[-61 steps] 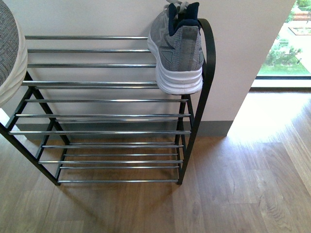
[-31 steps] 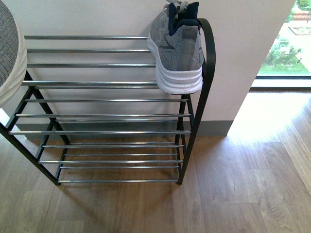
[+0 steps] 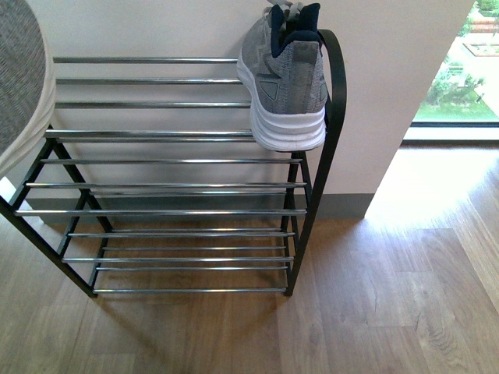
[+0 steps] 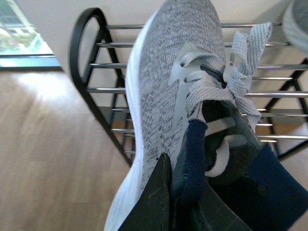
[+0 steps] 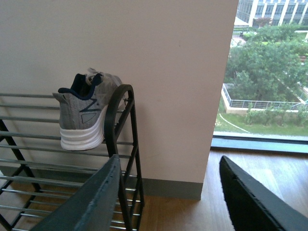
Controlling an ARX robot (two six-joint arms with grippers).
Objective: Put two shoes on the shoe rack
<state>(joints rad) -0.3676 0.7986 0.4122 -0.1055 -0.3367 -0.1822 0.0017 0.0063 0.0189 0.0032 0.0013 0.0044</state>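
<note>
Where my left claw (image 4: 175,192) closes, it pinches the navy heel collar of one grey sneaker (image 4: 168,86), held in the air before the shoe rack (image 3: 156,160), near its left end. Right claw (image 5: 168,192): spread wide, empty. Second grey sneaker (image 3: 284,78): on the rack's top tier, at the right end, heel toward me, just beside the black side frame (image 3: 337,93). Rack stands on wooden floor (image 3: 390,296), backed by a pale wall (image 3: 390,78).

Front camera looks steeply down on the black-framed, chrome-barred shoe rack (image 3: 171,185), grey knit sneaker (image 3: 284,86) at one o'clock. Left wrist camera, right up against a second grey knit sneaker (image 4: 168,96). Right wrist camera, farther off, level, shares that rack end.
</note>
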